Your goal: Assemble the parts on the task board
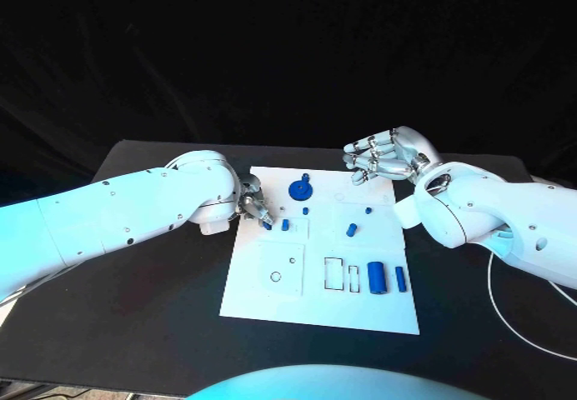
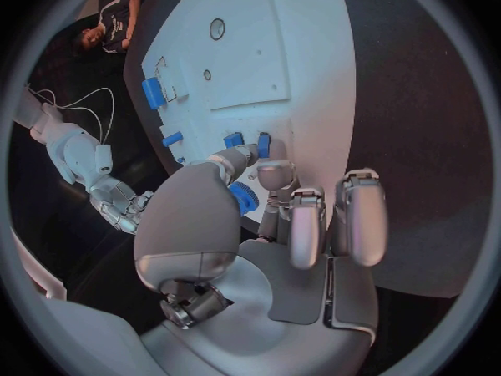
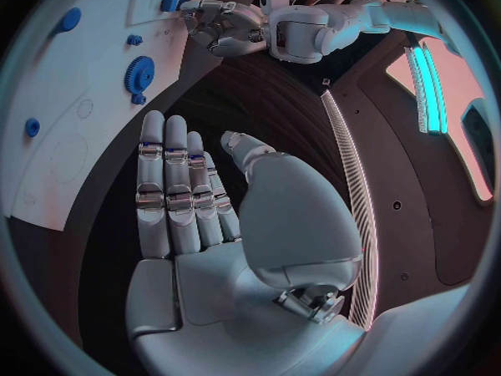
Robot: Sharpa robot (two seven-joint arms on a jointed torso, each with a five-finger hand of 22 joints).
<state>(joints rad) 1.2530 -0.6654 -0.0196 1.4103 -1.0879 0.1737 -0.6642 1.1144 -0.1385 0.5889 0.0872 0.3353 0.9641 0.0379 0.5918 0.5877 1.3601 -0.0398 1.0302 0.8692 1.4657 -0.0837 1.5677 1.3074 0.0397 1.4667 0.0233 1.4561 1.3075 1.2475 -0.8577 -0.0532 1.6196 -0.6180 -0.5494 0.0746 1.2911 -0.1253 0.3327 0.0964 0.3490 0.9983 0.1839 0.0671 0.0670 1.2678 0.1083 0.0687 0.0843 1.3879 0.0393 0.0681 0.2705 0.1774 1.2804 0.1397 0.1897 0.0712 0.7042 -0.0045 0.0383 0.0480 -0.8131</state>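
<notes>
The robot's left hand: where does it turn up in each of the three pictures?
Head view: the silver left hand sits at the upper left edge of the white task board, pinching a small blue part.
Left wrist view: in the middle, with the board beyond it.
Right wrist view: far across the board, small.
Shared landmark: the white task board.

The task board [image 1: 271, 292] is looking like smooth white plastic, matt with a faint sheen. The small blue parts [image 1: 376, 277] on it are showing as smooth, slightly glossy plastic. The table [image 1: 132, 292] is appearing matt black, cloth-like in places. The arms' white shells [image 1: 108, 212] are gleaming like glossy moulded plastic. The left hand [image 1: 253, 204] and right hand [image 1: 383, 156] are shining like silvery brushed metal with smooth pads.
</notes>
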